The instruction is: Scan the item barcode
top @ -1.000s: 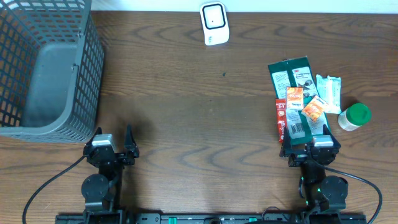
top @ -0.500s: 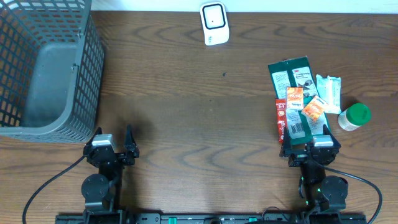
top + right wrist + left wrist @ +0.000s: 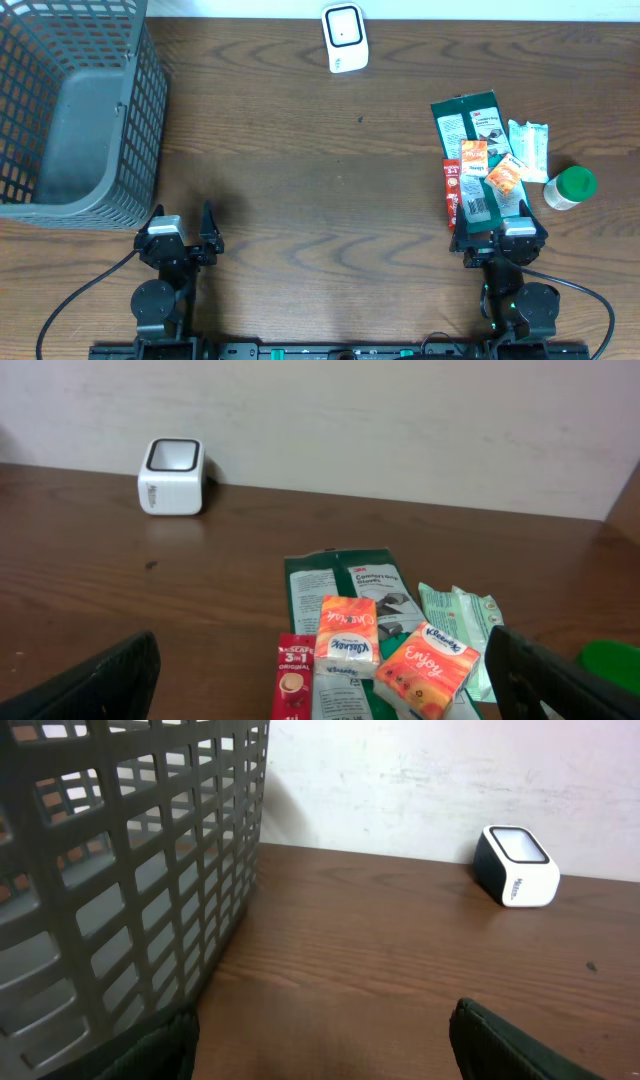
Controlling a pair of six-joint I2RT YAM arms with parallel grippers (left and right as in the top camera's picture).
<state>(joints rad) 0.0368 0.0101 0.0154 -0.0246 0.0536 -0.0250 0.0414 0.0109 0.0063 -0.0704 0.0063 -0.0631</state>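
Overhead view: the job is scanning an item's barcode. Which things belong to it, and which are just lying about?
Job: white scanner; items to scan: green packet, orange tissue packs, red sachet, white packet, green-lidded jar.
Lying about: grey basket, unless it takes scanned items.

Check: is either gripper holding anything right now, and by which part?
Nothing is held. The left gripper and right gripper both stand open with empty jaws; the packets lie flat on the table.

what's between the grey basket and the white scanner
Nothing: only bare table between the basket and the scanner, as the overhead view shows.
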